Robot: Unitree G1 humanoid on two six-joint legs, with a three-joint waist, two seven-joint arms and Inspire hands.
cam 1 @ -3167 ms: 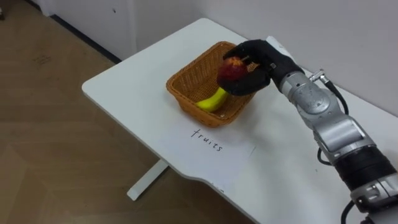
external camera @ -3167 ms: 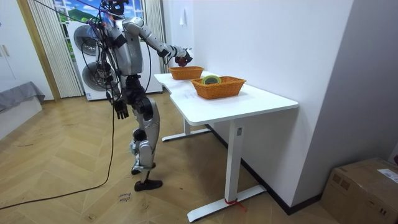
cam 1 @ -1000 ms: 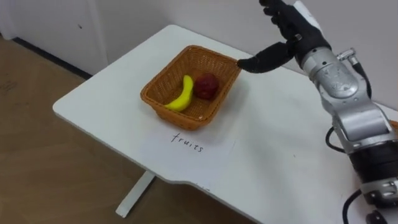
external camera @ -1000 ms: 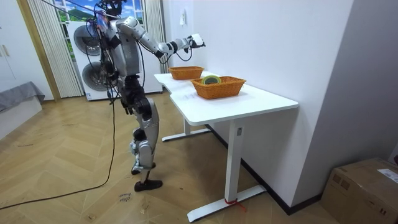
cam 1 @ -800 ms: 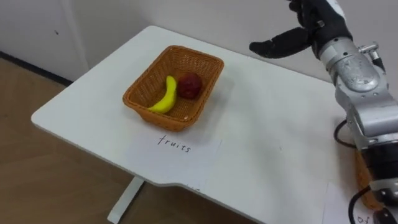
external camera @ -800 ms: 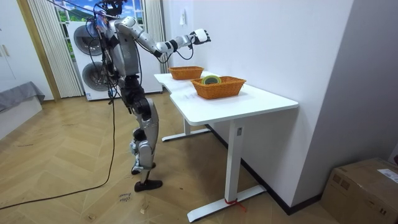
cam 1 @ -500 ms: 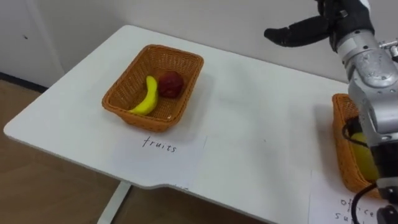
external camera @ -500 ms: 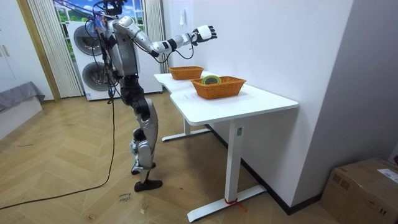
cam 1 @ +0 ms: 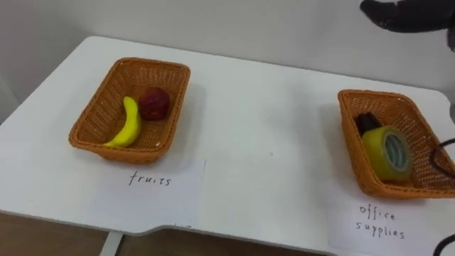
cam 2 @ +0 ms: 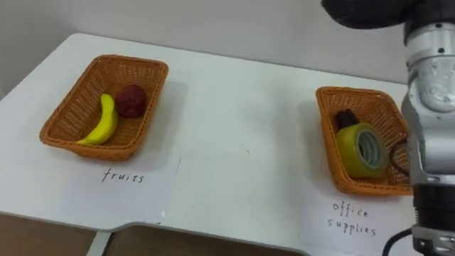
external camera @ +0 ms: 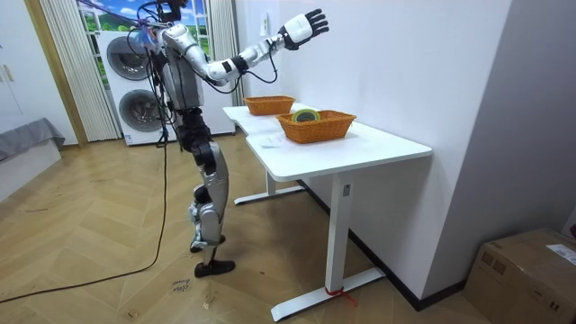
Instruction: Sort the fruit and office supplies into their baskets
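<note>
- The right hand (external camera: 309, 24) has its fingers spread apart and straight, and it holds nothing.
- It is raised high above the white table (cam 1: 270, 128), close to the wall, on an arm stretched up and forward. In the left eye view it is a dark shape at the top right corner.
- Below it, on the robot's right, the office basket (cam 1: 377, 92) holds a yellow tape roll (cam 1: 387, 151) lying tilted against the basket's near side.
- A small dark thing (cam 1: 365, 122) lies just behind the roll, touching it. It may be a clip or a stapler, but I cannot tell.
- Well apart, on the robot's left, the fruit basket (cam 1: 149, 62) holds a banana (cam 1: 125, 124) and a red fruit (cam 1: 153, 103) side by side, the fruit at the banana's far end.
- A handwritten paper sheet (cam 1: 153, 185) lies flat before the fruit basket, and another (cam 1: 380, 224) lies before the office basket.
- In the room view the robot stands upright at the table's end on the view's left, with washing machines (external camera: 126, 85) behind it.
</note>
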